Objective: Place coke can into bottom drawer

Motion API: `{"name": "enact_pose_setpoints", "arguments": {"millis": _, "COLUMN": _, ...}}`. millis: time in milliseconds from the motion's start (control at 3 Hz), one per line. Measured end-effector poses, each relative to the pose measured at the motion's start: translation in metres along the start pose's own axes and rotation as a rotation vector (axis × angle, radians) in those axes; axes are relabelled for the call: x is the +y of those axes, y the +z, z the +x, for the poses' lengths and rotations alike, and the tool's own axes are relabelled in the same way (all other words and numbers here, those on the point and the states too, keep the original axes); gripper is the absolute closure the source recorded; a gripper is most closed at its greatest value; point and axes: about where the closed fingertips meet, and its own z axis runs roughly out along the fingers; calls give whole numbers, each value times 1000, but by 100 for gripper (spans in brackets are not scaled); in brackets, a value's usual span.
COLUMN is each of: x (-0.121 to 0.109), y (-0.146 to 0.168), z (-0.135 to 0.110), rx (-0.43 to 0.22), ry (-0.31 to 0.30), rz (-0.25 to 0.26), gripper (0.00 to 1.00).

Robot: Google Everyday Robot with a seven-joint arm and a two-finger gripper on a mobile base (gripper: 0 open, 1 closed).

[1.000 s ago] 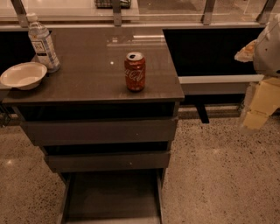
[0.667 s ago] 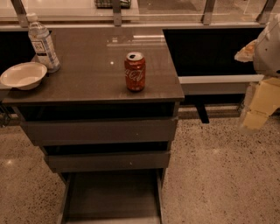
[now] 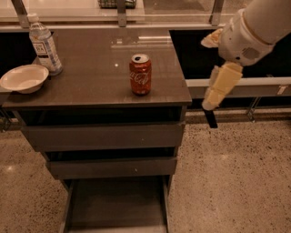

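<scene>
The coke can [image 3: 140, 74], red with white script and a silver top, stands upright on the dark cabinet top [image 3: 91, 86], near its right front part. The bottom drawer [image 3: 116, 205] is pulled out below the two flat-fronted grey drawers; the part of its dark tray that shows is empty. My gripper [image 3: 210, 116] hangs off the cabinet's right edge, pointing down, to the right of the can and apart from it. It holds nothing that I can see.
A clear water bottle [image 3: 44, 44] and a white bowl [image 3: 23, 78] sit at the left of the cabinet top. A rail with glass [image 3: 122, 13] runs behind. A low shelf [image 3: 254, 84] lies to the right, over speckled floor [image 3: 227, 182].
My arm and gripper have moved left, from the right edge of the view toward the cabinet's right side. The can, bottle, bowl and drawers have not moved.
</scene>
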Motion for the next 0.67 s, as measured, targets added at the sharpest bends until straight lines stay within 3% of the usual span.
{"name": "enact_pose_setpoints", "arguments": {"millis": 333, "x": -52, "y": 55, "z": -58, "rx": -235, "ry": -32, "rz": 8, "gripper": 0}}
{"name": "enact_pose_setpoints", "arguments": {"millis": 667, "x": -88, "y": 98, "z": -102, "rx": -442, "ry": 17, "rz": -17, "gripper": 0}}
